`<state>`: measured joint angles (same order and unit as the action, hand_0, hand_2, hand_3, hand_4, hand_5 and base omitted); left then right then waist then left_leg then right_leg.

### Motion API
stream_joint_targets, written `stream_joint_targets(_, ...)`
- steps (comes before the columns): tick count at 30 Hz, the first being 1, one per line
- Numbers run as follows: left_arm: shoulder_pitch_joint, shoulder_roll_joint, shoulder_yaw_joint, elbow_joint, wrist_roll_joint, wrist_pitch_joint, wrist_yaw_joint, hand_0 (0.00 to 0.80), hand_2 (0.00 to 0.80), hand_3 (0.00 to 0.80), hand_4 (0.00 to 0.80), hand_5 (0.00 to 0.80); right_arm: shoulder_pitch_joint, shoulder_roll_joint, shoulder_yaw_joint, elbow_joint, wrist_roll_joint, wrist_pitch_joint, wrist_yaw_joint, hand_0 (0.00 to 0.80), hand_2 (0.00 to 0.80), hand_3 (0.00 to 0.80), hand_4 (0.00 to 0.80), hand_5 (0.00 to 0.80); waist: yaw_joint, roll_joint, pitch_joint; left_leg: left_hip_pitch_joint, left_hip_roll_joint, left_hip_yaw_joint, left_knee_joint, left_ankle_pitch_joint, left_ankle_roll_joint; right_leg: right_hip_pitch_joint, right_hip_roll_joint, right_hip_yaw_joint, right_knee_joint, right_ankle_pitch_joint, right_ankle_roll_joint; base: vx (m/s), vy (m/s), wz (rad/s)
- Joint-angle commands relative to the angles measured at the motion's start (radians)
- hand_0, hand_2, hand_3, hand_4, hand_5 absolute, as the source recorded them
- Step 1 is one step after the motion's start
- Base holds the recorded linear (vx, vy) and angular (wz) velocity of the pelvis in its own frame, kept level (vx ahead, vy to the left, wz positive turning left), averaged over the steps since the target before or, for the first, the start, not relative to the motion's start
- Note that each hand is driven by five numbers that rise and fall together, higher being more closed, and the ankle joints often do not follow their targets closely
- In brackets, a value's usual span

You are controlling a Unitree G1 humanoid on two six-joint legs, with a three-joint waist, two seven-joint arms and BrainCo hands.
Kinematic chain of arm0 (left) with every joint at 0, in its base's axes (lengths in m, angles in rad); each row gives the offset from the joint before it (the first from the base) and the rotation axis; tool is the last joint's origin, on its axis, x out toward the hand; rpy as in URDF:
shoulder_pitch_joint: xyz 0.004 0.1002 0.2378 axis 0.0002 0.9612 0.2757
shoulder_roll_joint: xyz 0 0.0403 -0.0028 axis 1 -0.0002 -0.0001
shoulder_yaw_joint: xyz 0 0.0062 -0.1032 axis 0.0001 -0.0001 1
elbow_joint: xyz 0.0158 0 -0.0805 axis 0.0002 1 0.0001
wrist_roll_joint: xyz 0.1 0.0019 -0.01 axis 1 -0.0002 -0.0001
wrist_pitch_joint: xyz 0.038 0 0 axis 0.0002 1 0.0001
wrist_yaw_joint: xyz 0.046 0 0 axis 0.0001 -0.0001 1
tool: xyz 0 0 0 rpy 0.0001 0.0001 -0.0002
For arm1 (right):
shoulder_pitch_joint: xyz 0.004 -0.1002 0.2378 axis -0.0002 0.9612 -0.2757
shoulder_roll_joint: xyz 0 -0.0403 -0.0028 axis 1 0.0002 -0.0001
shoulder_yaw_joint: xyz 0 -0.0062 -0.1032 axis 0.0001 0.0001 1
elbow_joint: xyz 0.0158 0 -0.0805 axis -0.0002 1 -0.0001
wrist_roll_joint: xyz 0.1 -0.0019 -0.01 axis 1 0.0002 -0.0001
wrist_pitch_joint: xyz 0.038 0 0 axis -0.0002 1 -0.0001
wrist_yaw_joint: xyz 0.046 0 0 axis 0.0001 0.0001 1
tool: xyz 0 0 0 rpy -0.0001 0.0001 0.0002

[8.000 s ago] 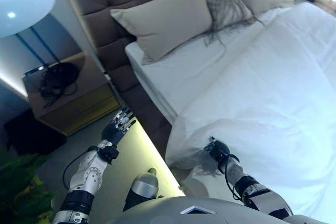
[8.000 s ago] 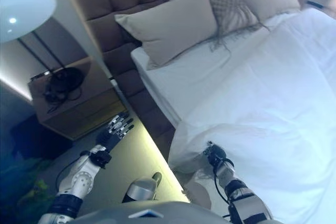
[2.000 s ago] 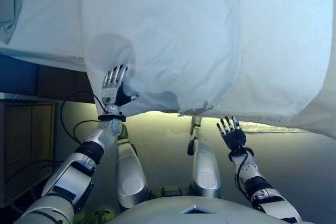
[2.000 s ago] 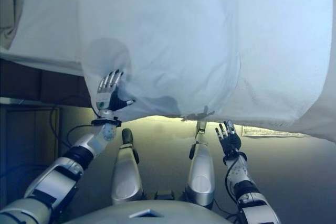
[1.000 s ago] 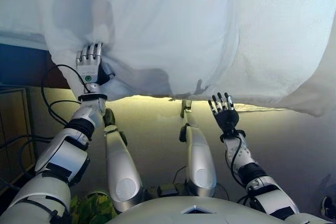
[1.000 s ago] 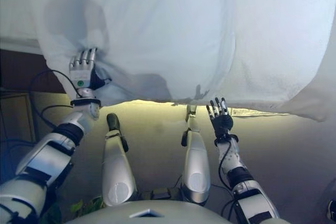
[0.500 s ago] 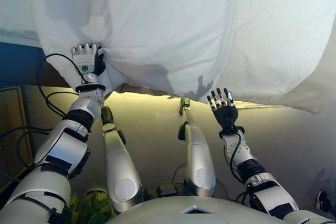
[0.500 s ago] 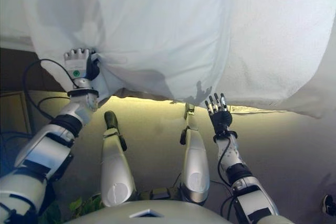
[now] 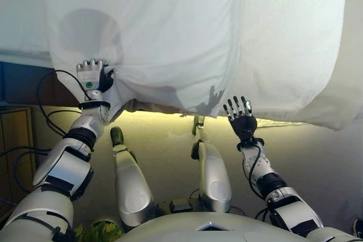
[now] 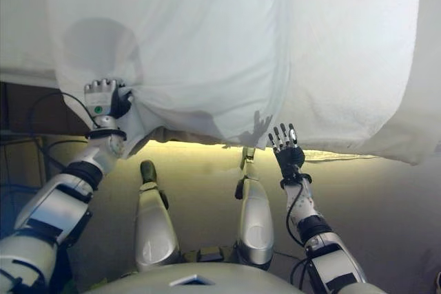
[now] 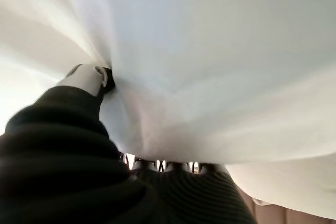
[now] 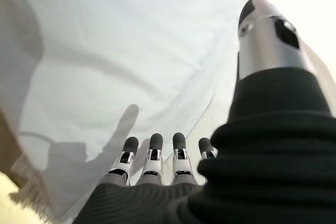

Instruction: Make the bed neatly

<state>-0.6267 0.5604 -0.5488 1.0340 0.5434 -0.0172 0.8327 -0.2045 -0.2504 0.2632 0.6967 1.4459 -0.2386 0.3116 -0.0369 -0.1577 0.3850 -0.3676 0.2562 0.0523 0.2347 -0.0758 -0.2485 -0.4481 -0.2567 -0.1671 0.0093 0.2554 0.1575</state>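
White duvet (image 9: 187,32) draped over the bed's near edge, creased, lower hem hanging loose. One bunched fold near its lower left corner is gripped by left hand (image 9: 92,75).

The floor (image 9: 317,157) is a plain, pale grey-beige surface that fills the lower part of the head views. A band of warm yellow light (image 9: 153,118) runs across it from left to right, brightest along its far edge and fading toward the near side (its source is hidden). At the far left stands a wooden cabinet (image 9: 17,145) with flat, brown panelled fronts, its side in shade. Above the cabinet a dark bed base (image 10: 27,105) shows as a low brown strip. Green leaves of a plant (image 9: 99,232) show at the bottom edge, near the cabinet.
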Motion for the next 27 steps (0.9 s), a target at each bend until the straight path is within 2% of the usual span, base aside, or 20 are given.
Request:
stream_joint_targets(1, 0.099, 0.039, 0.116, 0.019, -0.09, 0.001, 0.032, 0.8, 0.8, 0.8, 0.8, 0.8, 0.081, -0.053, -0.078, -0.004, -0.017, 0.006, 0.031, 0.0, 0.0, 0.0, 0.0, 0.0, 0.053, 0.055, -0.098, -0.031, -0.059, 0.013, -0.094, 0.134, 0.114, 0.159, -0.055, -0.051, 0.028, -0.138, 0.067, 0.155, 0.078, 0.05)
stream_joint_targets(7, 0.275, 0.022, 0.229, -0.001, -0.036, -0.023, 0.016, 0.8, 0.8, 0.8, 0.8, 0.8, 0.145, -0.044, -0.139, 0.045, -0.106, 0.061, 0.039, 0.0, 0.0, 0.0, 0.0, 0.0, 0.08, 0.101, -0.202, 0.128, -0.078, 0.028, -0.202, 0.135, 0.121, 0.297, -0.075, -0.077, -0.004, -0.167, 0.086, 0.193, 0.112, 0.14)
stream_joint_targets(17, 0.477, 0.033, 0.35, -0.033, 0.105, -0.005, -0.074, 0.8, 0.8, 0.8, 0.8, 0.8, 0.236, -0.047, -0.242, 0.064, -0.225, 0.108, 0.019, 0.0, 0.0, 0.0, 0.0, 0.0, 0.111, 0.173, -0.339, 0.265, -0.108, 0.015, -0.28, 0.14, 0.125, 0.415, -0.107, -0.124, -0.005, -0.189, 0.097, 0.185, 0.129, 0.12)
stream_joint_targets(21, 0.553, 0.04, 0.385, -0.041, 0.155, 0.002, -0.106, 0.8, 0.8, 0.8, 0.8, 0.8, 0.264, -0.055, -0.273, 0.055, -0.265, 0.136, 0.003, 0.0, 0.0, 0.0, 0.0, 0.0, 0.117, 0.191, -0.365, 0.319, -0.11, 0.018, -0.306, 0.139, 0.124, 0.465, -0.112, -0.135, -0.011, -0.2, 0.101, 0.144, 0.1, 0.09)
stream_joint_targets(27, 0.614, 0.067, 0.429, -0.047, 0.198, -0.024, -0.128, 0.8, 0.8, 0.8, 0.8, 0.8, 0.291, -0.063, -0.295, 0.048, -0.27, 0.147, 0.001, 0.0, 0.0, 0.0, 0.0, 0.0, 0.126, 0.196, -0.372, 0.349, -0.109, 0.011, -0.313, 0.134, 0.123, 0.498, -0.109, -0.148, -0.01, -0.208, 0.101, 0.043, 0.023, 0.04)
